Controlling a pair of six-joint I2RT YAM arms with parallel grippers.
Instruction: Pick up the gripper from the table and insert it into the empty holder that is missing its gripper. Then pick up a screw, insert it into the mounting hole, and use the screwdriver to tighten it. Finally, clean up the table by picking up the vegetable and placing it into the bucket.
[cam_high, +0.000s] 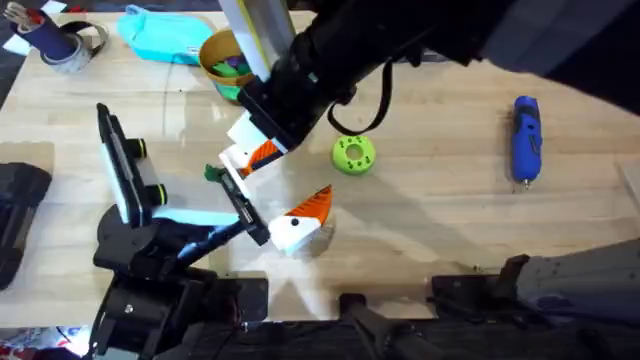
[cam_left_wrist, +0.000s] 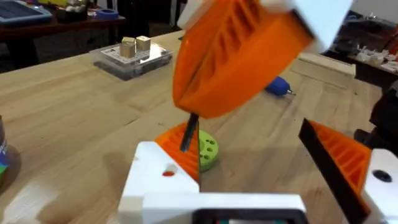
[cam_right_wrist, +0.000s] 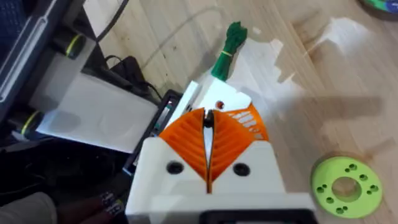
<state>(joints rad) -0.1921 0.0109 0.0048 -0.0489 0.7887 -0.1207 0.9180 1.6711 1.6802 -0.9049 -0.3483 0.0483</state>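
bucket (cam_high: 222, 62): partly hidden behind the right arm
right tool (cam_right_wrist: 208, 134): fingertips pressed together, whatever they pinch too small to tell

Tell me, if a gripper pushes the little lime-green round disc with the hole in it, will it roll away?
Probably not. The lime-green round disc lies flat on the light wood-grain table, so a push would likely slide it. Set on its edge it could roll, being round. It looks like stiff, light plastic, and the centre hole and small pits might give fingers some grip.
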